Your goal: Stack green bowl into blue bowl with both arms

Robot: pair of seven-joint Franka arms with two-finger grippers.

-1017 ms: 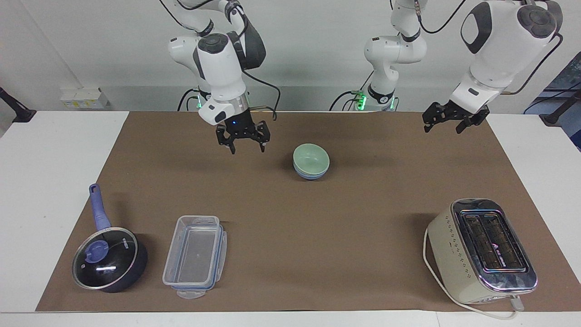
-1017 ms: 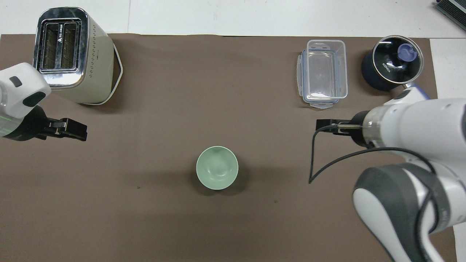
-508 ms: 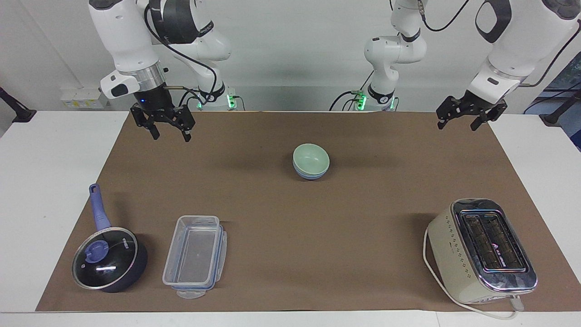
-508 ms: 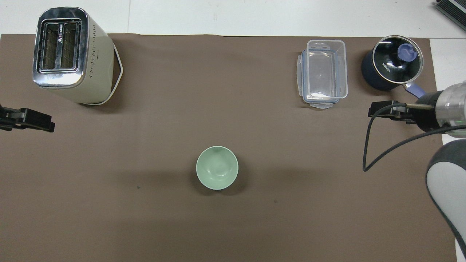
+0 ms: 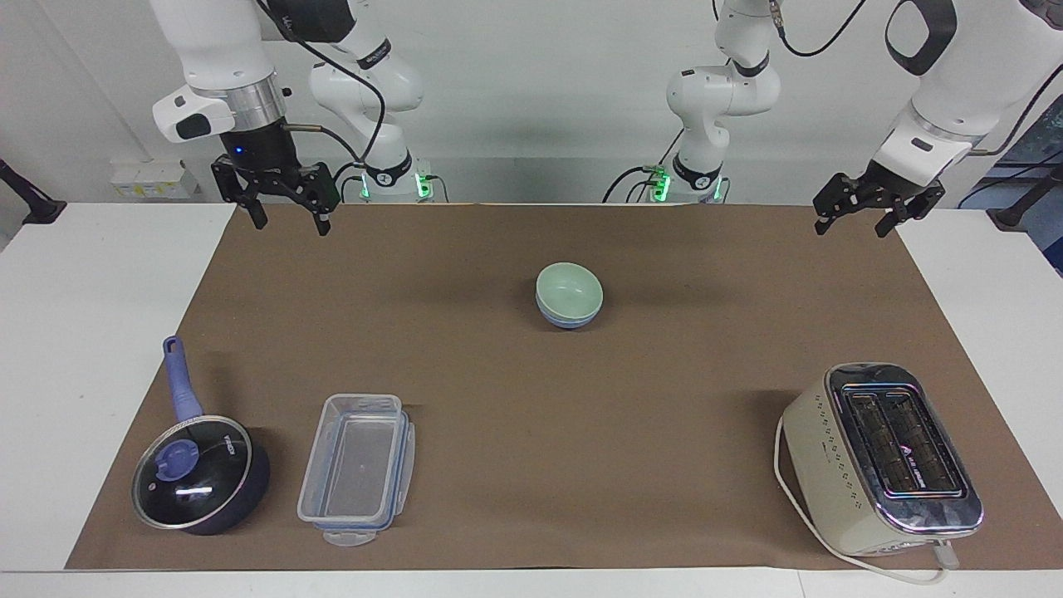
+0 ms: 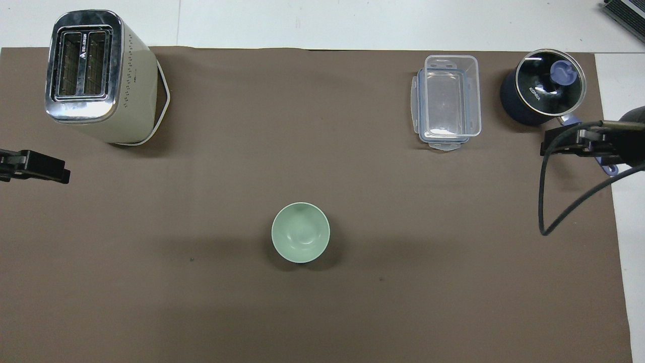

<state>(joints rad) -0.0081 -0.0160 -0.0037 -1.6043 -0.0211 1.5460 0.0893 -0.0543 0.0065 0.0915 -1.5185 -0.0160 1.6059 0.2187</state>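
Note:
The pale green bowl (image 5: 569, 289) sits nested inside the periwinkle-blue bowl (image 5: 570, 321) near the middle of the brown mat; only the blue bowl's lower side shows. In the overhead view the green bowl (image 6: 301, 239) hides the blue one. My right gripper (image 5: 288, 223) is open and empty, raised over the mat's edge at the right arm's end, well apart from the bowls; it also shows in the overhead view (image 6: 548, 146). My left gripper (image 5: 853, 227) is open and empty, raised over the mat's edge at the left arm's end, seen overhead at the frame's edge (image 6: 55, 172).
A cream toaster (image 5: 880, 457) stands farther from the robots at the left arm's end. A clear plastic container (image 5: 357, 469) and a dark lidded pot with a blue handle (image 5: 195, 473) stand farther out at the right arm's end.
My right gripper has drawn farther away from the bowls, up and out to the right arm's end. My left gripper has also pulled outward and up a little. The bowls have not moved.

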